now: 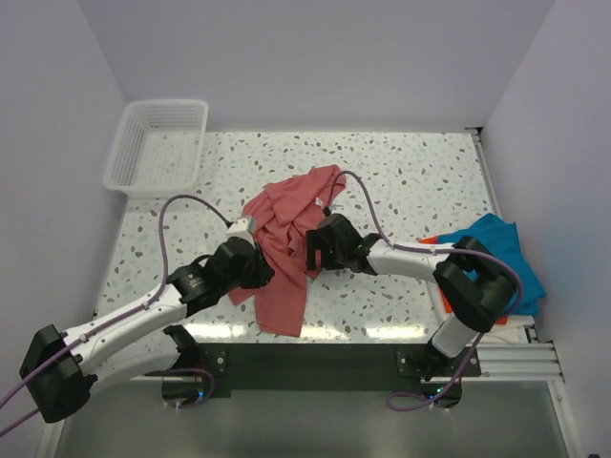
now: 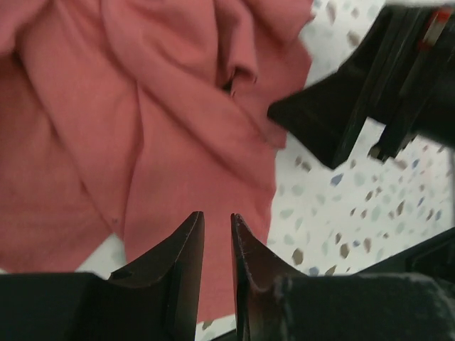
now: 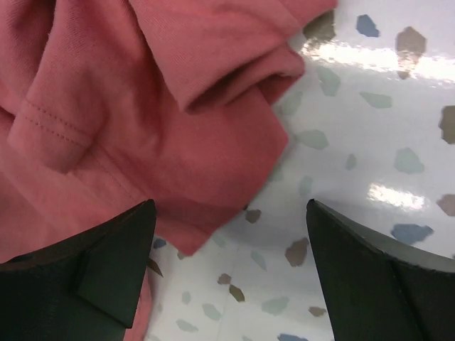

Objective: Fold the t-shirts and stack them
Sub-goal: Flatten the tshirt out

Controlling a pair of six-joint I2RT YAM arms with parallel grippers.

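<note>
red shirt [image 1: 286, 219] lies crumpled in the middle of the table [image 1: 410, 181], one end trailing toward the near edge. My left gripper [image 2: 215, 217] is well above its near-left part, jaws a narrow slot apart, nothing pinched. My right gripper [image 3: 231, 206] is at the shirt's right edge, jaws wide apart, over hem and bare table. teal shirt [image 1: 496, 243] is bunched at the right edge, on top of the orange shirt [image 1: 431, 239]. basket [image 1: 119, 162] sits in the far left corner.
</note>
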